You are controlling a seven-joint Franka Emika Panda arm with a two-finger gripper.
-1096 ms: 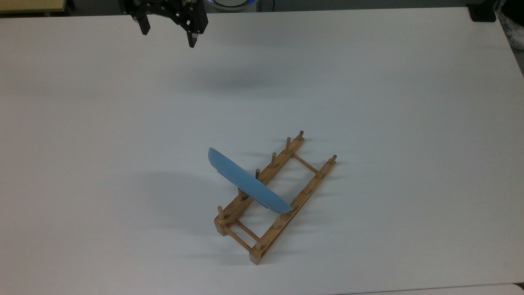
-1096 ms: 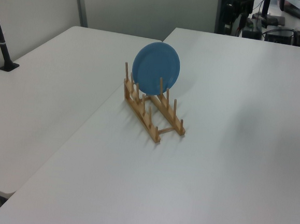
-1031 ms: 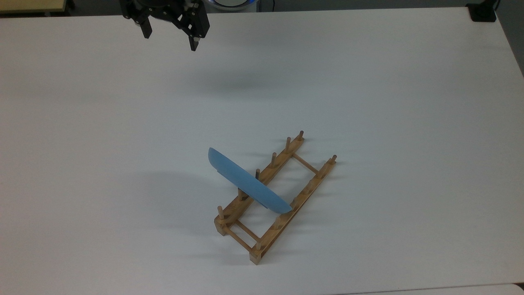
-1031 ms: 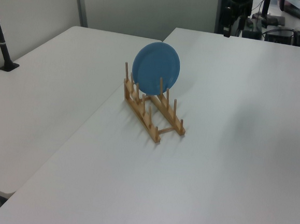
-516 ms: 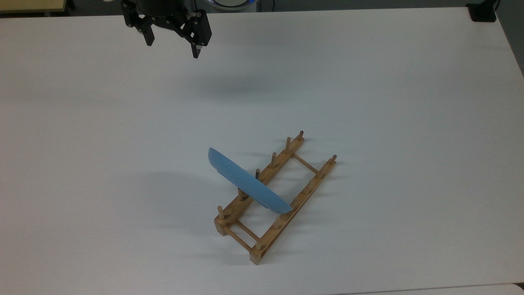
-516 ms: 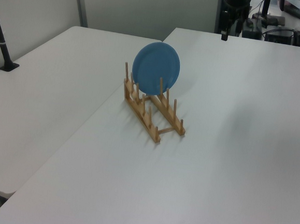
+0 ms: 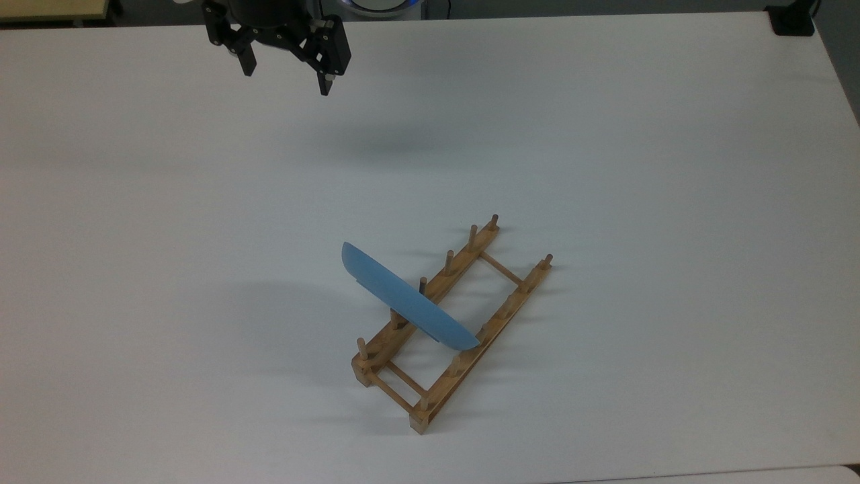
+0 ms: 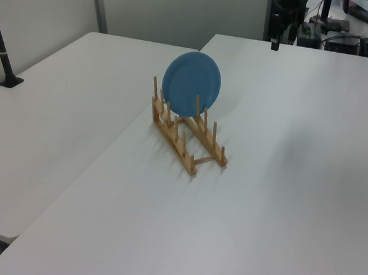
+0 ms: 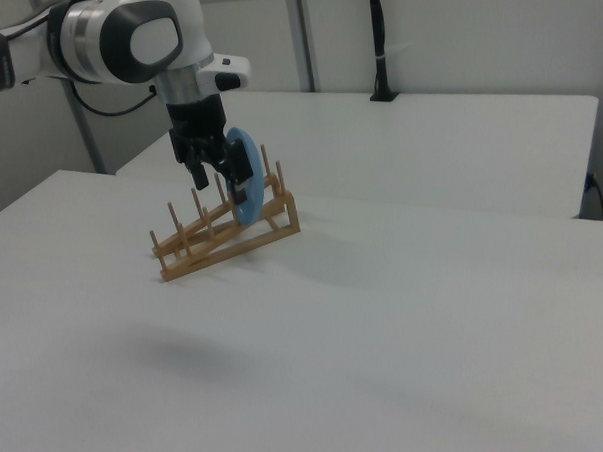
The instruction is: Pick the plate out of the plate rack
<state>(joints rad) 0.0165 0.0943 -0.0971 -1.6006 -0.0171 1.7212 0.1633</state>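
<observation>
The plate point(image 7: 406, 307) is a plain light blue with no pattern. The plate rack point(image 7: 449, 327) is light-brown bare wood, rails and pegs alike. The tabletop point(image 7: 605, 134) under them is an even white with soft grey shadows. The gripper point(image 7: 287, 79), its jaws included, is black, and the arm point(image 9: 123, 39) above it is white with dark grey joints.
</observation>
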